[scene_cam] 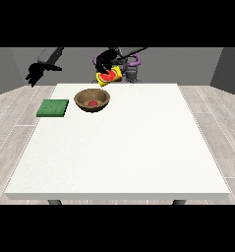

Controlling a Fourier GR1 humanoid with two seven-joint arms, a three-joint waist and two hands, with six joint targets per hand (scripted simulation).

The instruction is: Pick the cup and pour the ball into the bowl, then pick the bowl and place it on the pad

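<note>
Scanning from the view's left, we log the hand at the view's left hanging off the desk's far corner, above the floor and holding nothing; its fingers point down, but we cannot tell whether they are straight or curled.

Next, the green pad lies flat near the desk's left edge. We judge it thin and soft, a landing spot and nothing to grasp.

Just right of it, apart, sits the wooden bowl, upright, with the red ball already inside. We judge the bowl rigid and light, with a smooth, possibly slippery wall. The rim is the place to take hold, thumb inside and fingers outside, kept level so the ball does not roll out.

Behind the bowl, the hand at the view's right is closed on the yellow cup, tilted, with its red inside facing us. The cup looks stiff and light; the side wall serves as grip.
</note>
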